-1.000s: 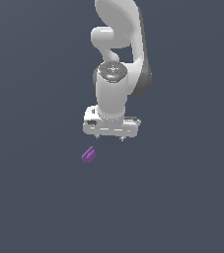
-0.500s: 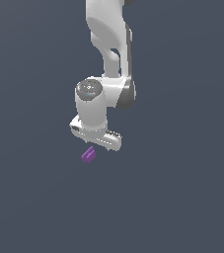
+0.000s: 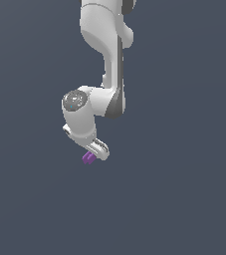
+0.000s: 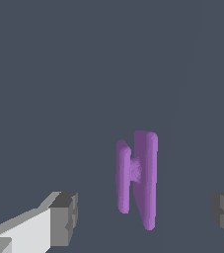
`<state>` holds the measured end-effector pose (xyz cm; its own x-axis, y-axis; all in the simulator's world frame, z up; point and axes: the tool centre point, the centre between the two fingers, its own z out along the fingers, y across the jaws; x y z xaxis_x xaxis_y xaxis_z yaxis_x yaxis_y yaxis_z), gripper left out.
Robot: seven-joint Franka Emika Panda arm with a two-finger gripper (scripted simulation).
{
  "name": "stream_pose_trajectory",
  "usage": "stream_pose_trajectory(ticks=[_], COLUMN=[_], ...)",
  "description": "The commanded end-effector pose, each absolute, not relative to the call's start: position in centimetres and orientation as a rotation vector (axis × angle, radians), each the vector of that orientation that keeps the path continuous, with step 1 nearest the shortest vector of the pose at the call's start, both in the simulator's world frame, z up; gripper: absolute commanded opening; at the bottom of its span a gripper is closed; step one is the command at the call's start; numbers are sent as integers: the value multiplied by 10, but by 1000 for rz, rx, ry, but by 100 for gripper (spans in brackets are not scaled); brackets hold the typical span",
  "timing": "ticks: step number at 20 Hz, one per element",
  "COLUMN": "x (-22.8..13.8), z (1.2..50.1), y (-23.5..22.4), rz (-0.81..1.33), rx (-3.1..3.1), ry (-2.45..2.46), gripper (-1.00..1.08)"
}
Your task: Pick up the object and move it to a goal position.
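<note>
Since a second ago my arm has swung down toward the exterior view's left, and my gripper now hangs tilted just over the object. My fingers stand wide apart, not touching it. It is purple: two upright bars joined by a short bridge.

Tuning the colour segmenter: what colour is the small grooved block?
Purple; the small grooved block shows best in the wrist view.

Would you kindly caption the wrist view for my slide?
Open gripper straddling the purple block, fingers apart from it.
</note>
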<state>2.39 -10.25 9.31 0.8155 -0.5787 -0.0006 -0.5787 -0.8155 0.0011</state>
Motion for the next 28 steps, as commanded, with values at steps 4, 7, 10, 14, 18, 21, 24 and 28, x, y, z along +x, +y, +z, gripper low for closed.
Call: stream_pose_trajectory(ticks=[4, 7, 10, 14, 18, 21, 24, 28], x=[24, 24, 24, 23, 23, 24, 24, 24], z=[90, 87, 76, 54, 41, 39, 39, 39], y=[-107, -107, -107, -107, -107, -107, -107, -107], rz=[-1, -1, -1, 0, 0, 0, 0, 0], rx=[2982, 2981, 2981, 2979, 2979, 2979, 2979, 2979], ry=[-988, -989, -991, -996, -999, -999, -999, -999], gripper=[100, 100, 100, 100, 100, 100, -100, -100])
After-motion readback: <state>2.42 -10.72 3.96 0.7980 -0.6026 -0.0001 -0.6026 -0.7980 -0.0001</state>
